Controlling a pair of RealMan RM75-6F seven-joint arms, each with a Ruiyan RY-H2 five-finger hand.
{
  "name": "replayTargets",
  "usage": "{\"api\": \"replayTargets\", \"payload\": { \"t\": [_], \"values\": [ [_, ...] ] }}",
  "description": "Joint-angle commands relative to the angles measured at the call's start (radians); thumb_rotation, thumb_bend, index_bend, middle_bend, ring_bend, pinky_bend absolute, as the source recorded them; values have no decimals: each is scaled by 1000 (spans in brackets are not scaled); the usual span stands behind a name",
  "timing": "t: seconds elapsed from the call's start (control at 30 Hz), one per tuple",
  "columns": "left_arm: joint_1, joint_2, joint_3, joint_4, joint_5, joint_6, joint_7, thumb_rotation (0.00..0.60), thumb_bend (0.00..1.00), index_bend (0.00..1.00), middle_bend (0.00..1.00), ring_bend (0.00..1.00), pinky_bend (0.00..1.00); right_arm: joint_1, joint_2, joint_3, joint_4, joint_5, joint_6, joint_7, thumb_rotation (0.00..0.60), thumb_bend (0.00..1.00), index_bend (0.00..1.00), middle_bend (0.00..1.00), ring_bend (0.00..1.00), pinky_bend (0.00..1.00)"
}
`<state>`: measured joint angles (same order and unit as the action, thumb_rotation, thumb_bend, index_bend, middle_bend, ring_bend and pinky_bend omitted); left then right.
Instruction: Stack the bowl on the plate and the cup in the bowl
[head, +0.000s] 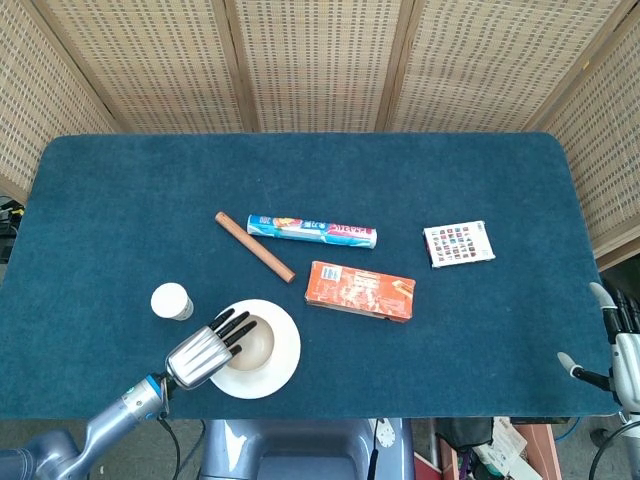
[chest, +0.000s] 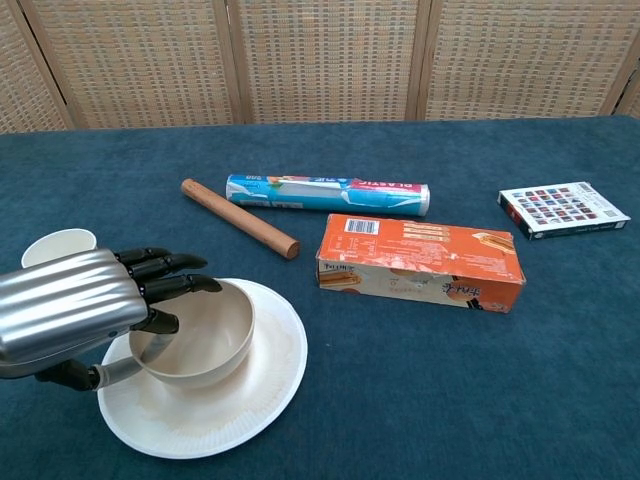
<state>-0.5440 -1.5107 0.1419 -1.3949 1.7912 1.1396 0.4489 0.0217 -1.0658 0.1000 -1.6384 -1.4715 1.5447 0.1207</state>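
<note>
The beige bowl (head: 252, 342) (chest: 205, 331) sits on the white plate (head: 281, 352) (chest: 268, 378) at the table's front left. My left hand (head: 206, 351) (chest: 78, 311) grips the bowl's left rim, fingers reaching over into it and thumb underneath outside. The white cup (head: 172, 301) (chest: 58, 246) stands upright on the cloth just left of the plate, behind my left hand. My right hand (head: 618, 347) hangs off the table's front right corner, fingers apart and holding nothing; the chest view does not show it.
A wooden rod (head: 255, 246) (chest: 240, 218), a plastic wrap roll (head: 312, 231) (chest: 328, 194) and an orange box (head: 359, 290) (chest: 420, 262) lie behind and right of the plate. A small patterned card box (head: 458, 243) (chest: 563, 209) lies further right. Wicker screens stand behind the table.
</note>
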Motion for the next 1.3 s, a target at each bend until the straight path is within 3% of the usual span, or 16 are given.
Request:
{"api": "replayTargets", "payload": {
  "t": [0.03,0.17,0.27,0.5,0.87,1.3],
  "values": [
    [-1,4,-1,-7,1,-2,-1,600,426,657,58,0,84,0,0,0,0,-1,1,-1,600,143,0,0,0,0],
    [0,30,-3,-32,6,13,-20,600,383,485,9,0,55,-2,-1,1,2,-1,4,2,600,142,0,0,0,0],
    [3,66,-7,-65,0,29,-53,600,337,410,0,0,46,-2,-1,3,2,0,7,4,600,142,0,0,0,0],
    [20,149,-21,-123,-7,89,-113,600,228,343,0,0,35,-2,-4,2,3,-4,7,2,600,142,0,0,0,0],
    [69,256,-62,-132,-62,184,-188,600,208,338,0,0,32,0,-6,0,-2,-6,2,-8,600,142,0,0,0,0],
    [87,252,-102,11,-192,120,-272,600,220,382,0,0,40,3,-9,-2,-11,-6,-4,-26,600,142,0,0,0,0]
  ]
}}
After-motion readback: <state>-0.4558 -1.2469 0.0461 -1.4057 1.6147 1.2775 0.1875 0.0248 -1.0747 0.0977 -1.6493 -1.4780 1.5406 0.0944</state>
